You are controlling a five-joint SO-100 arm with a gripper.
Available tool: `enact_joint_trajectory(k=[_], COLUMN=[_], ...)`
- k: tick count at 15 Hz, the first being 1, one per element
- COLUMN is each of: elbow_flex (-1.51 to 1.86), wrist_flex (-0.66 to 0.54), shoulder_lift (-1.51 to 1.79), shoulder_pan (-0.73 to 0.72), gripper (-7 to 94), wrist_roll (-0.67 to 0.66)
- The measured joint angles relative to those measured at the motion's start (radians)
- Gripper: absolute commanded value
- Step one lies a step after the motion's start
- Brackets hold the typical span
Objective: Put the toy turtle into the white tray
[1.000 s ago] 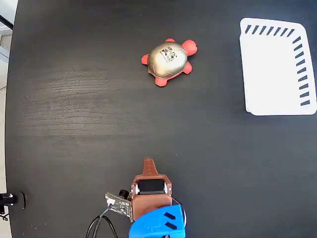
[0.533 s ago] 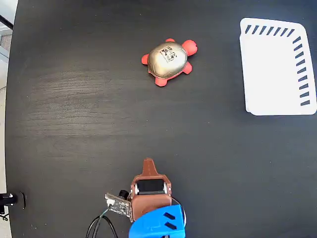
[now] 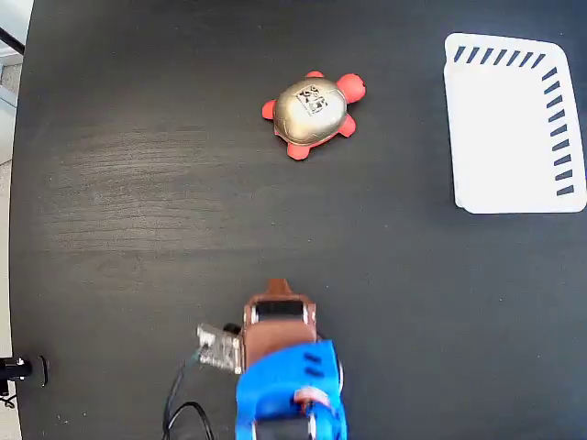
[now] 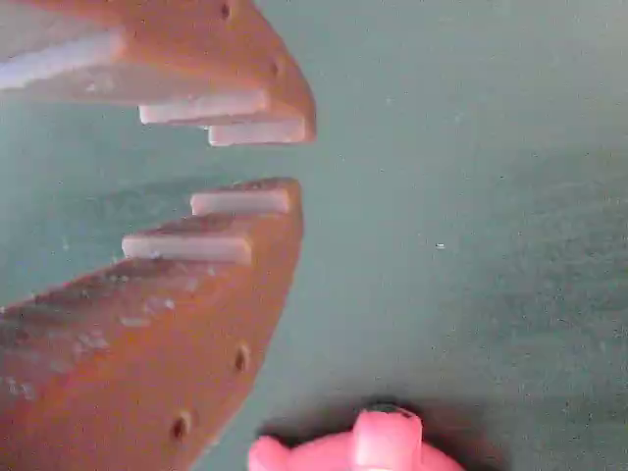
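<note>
My gripper (image 4: 299, 162) looks like matt brown printed plastic, its faces finely ridged and its teeth paler and rough-edged in the wrist view. Behind it my arm's blue shell (image 3: 289, 390) is smooth plastic with a slight sheen. The table (image 3: 138, 183) is matt black with faint wood grain. On it, the toy turtle (image 3: 314, 115) has a glossy, metallic gold shell and smooth red plastic flippers. The white tray (image 3: 509, 128) is plain matt plastic.

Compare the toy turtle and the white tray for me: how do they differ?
The toy turtle is small, with a shiny gold domed shell and red head and flippers; the white tray is much larger, flat, rectangular and plain white with dark slanted slots along two edges. The turtle sits near the table's top centre; the tray at the right edge. Both rest on the black table, apart.
</note>
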Motion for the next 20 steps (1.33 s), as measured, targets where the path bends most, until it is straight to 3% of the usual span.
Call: enact_joint_trajectory(k=[4,9,14,17,20], elbow_flex=[-0.328,-0.894,-1.364,-1.623,-1.735], wrist_flex=[0.017,0.19,0.321,0.402,0.403], shoulder_lift=[-0.342,-0.816,-1.212,-1.397,-1.489], shoulder_pan=[0.075,0.15,0.15,0.133,0.144], gripper=[0,0,1,15,39], wrist_roll=[-0.153,-0.351,-0.456,-0.514,-0.595])
